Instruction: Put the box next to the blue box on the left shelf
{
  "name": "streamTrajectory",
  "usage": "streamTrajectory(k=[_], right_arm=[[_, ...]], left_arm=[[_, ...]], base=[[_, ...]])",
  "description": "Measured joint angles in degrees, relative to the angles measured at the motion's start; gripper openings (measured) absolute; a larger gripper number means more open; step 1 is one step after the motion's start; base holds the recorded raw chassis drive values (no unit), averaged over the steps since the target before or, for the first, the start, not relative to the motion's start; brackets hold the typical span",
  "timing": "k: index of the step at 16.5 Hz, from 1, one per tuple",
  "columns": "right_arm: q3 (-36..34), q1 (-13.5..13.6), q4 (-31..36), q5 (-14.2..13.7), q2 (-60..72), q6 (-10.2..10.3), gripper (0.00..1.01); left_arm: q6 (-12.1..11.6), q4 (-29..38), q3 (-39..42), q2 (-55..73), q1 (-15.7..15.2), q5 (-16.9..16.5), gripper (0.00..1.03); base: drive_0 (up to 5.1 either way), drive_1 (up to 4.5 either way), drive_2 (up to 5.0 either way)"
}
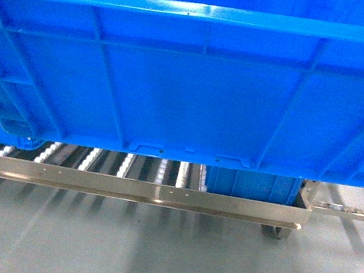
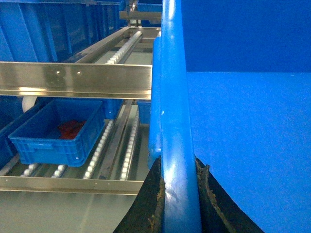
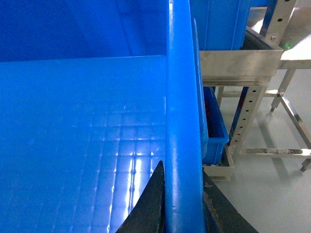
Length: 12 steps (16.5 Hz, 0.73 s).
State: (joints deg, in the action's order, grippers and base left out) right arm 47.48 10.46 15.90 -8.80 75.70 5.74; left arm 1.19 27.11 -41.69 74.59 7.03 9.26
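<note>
While my left hand and right hand each clamp a side rim, the box seems stiff, bulky, best carried level between them.

The box hangs in front of the left shelf and above its front rail, filling the upper head view. The left pincer straddles the box's left rim, the right pincer its right rim. On the shelf's rollers, low at left, sits a smaller crate; another crate stands at right behind the box.
</note>
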Motion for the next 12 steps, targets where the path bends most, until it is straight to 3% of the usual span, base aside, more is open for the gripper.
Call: streamTrajectory(k=[12], right_arm=[[0.0, 0.0, -0.1, 0.0, 0.0, 0.0, 0.09]], left_arm=[[0.0, 0.0, 0.0, 0.0, 0.0, 0.0, 0.11]], base=[[-4.9, 2.43, 2.4]])
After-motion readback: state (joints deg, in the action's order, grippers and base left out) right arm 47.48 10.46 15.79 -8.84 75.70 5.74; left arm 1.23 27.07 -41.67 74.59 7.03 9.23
